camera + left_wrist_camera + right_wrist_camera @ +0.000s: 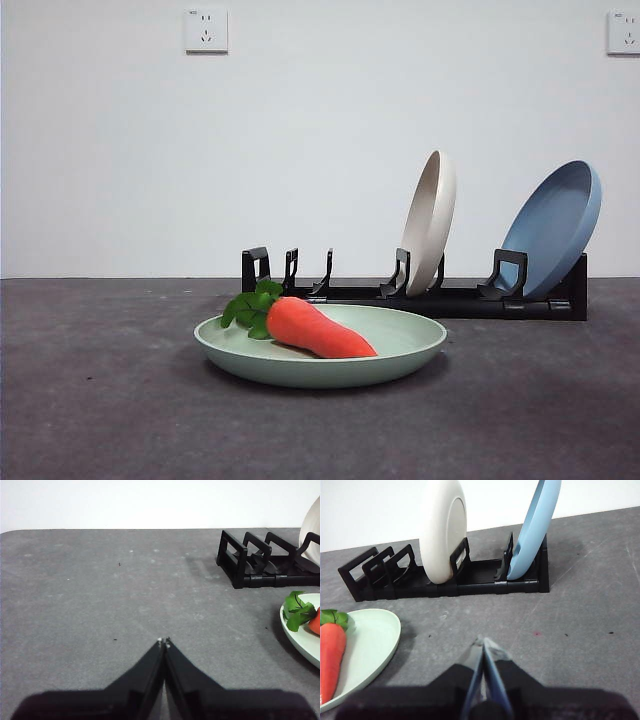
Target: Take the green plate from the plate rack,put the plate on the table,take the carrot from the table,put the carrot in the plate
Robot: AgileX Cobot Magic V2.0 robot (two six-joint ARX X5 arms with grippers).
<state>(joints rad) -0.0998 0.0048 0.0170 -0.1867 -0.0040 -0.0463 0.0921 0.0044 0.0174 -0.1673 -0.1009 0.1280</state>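
- Lying flat on the table (pixel 100 420) in front of the plate rack (pixel 450 298), the green plate (pixel 400 345) sits at the centre of the front view, clear of the rack's base.
- Across the plate rests the carrot (pixel 320 330), its dark green leaves at the plate's left rim and its orange tip pointing right, toward the plate's middle.
- Behind it, the rack's three left slots hold nothing; a cream-beige plate (pixel 430 222) stands on edge in the next slot, leaning right.
- At the rack's right end a blue plate (pixel 555 235) leans right as well, its hollow facing the camera.
- Out of the front view, the left gripper (pixel 164 641) hovers over bare table to the left of the plate, jaws pressed together and holding nothing.
- To the right of the plate, the right gripper (pixel 484 642) hangs above the table facing the rack, its jaws likewise closed and empty.
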